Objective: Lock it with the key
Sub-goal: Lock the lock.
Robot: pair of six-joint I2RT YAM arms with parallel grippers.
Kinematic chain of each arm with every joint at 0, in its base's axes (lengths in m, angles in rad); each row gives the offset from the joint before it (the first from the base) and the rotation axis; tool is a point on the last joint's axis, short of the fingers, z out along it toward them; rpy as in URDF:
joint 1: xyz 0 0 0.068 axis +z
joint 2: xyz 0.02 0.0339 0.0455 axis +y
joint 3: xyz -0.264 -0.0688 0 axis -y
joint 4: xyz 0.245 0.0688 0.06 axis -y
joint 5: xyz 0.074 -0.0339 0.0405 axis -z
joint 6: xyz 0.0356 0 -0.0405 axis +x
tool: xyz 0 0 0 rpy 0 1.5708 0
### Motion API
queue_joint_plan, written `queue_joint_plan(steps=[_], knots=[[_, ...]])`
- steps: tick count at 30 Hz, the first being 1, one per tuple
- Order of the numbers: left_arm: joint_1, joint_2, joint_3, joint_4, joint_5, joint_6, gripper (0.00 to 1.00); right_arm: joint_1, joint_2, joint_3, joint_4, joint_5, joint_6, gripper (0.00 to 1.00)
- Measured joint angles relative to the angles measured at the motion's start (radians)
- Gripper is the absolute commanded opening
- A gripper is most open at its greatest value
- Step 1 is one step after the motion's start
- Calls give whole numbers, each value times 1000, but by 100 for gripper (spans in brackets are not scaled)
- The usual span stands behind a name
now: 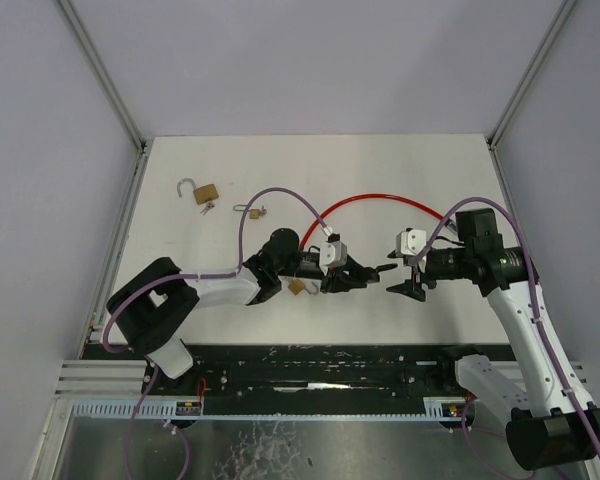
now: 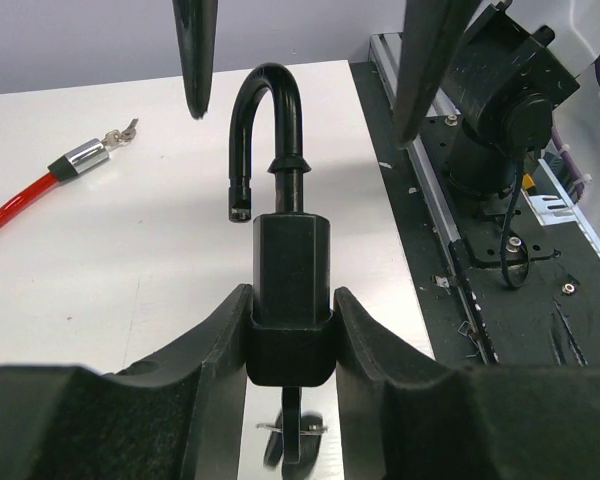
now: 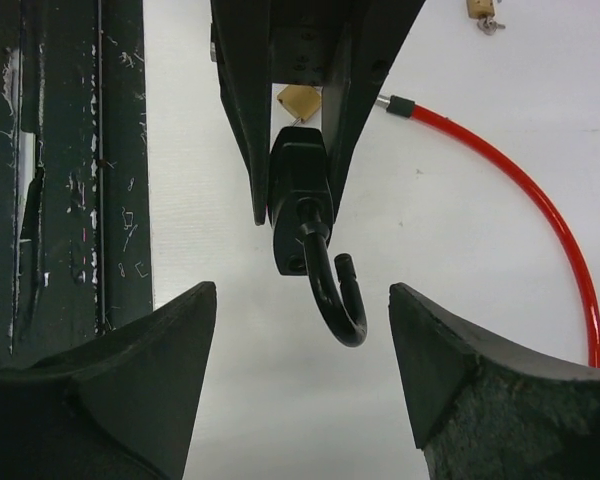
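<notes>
The left gripper [image 2: 292, 318] pinches the black padlock [image 2: 292, 262]; the right gripper [image 3: 300, 292] gapes at its open shackle [image 2: 270, 78]. A skewed push could twist it free.

Black padlock [image 2: 290, 290]; red cable [image 3: 540, 200]; brass padlock [image 1: 207, 192]; white table [image 1: 380, 170].

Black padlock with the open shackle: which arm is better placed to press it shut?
Right. The right tool is open and empty, facing the shackle, while the left tool is clamped on the black metal padlock body.
</notes>
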Motion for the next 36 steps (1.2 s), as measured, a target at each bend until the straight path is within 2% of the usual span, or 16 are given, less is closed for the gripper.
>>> queue_joint_plan(steps=[6, 11, 16, 21, 24, 28, 31, 36], knots=[[-5, 0, -6, 16, 5, 2, 0, 0, -5, -21, 29, 9, -1, 68], [-5, 0, -7, 27, 24, 2, 0, -1, -35, -69, 68, 6, -13, 58], [-5, 0, -7, 32, 39, 2, 0, -1, -40, -107, 103, 6, -39, 43], [-5, 0, -7, 32, 40, 2, 0, -1, -51, -109, 113, -6, -45, 38], [-5, 0, -7, 35, 40, 2, 0, -1, -62, -109, 113, -16, -46, 26], [-5, 0, -7, 40, 32, 2, 0, -2, -65, -109, 109, -30, -47, 5], [-6, 0, -7, 43, 26, 2, 0, -2, -62, -109, 106, -36, -39, 0], [-12, 0, -15, 44, -3, 9, 0, -6, -41, -109, 112, -40, 17, 0]])
